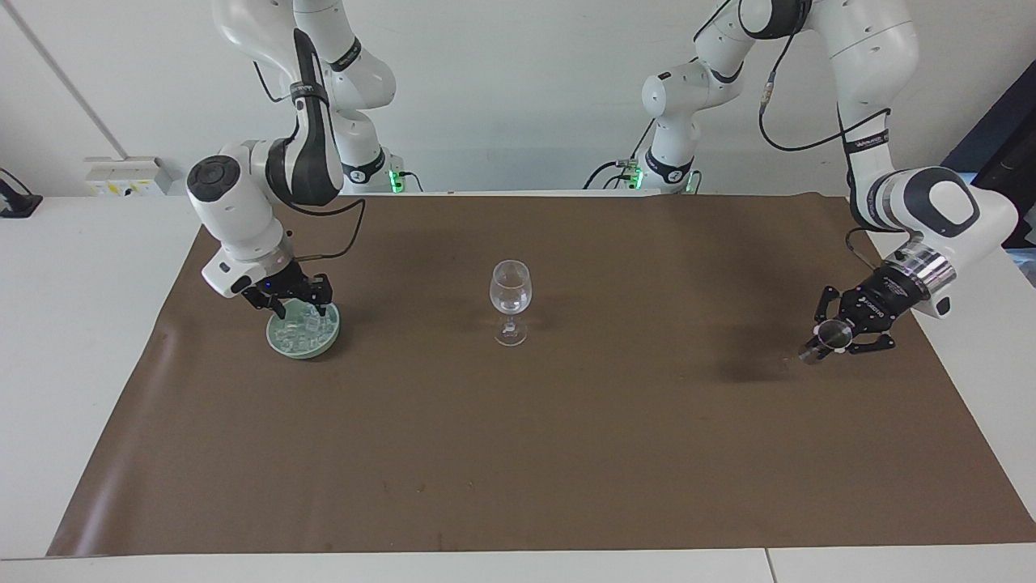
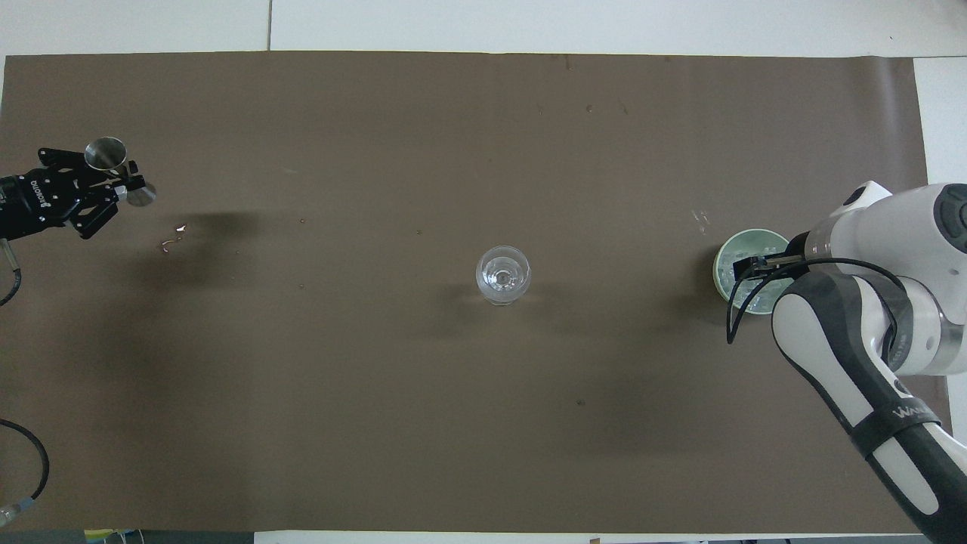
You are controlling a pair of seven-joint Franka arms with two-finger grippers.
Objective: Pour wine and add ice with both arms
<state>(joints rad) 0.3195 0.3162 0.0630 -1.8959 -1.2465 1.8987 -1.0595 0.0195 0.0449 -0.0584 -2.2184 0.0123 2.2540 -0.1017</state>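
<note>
Ice [image 1: 305, 325] is lying heaped in a pale green bowl [image 1: 278, 340] toward the right arm's end of the table, and the right gripper [image 1: 288, 306] is hanging directly over it, its fingertips dipping at the bowl's rim on the side nearer the robots. So the cubes are sitting straight below that gripper, just under its tips; the fingers are spread, not pinching a cube. My reading is that the right arm is reaching in to pick up ice, and only a short straight drop is separating it from the heap.

Wine glass [image 1: 511, 301] is standing upright at the middle of the brown mat [image 1: 518, 453], well apart from the bowl, with what looks like a little clear liquid in it.

Over the left arm's end of the table, the left gripper [image 1: 842, 336] is clenching a small metal measuring cup [image 1: 824, 334] low above the mat, tilted on its side, well apart from the glass.
</note>
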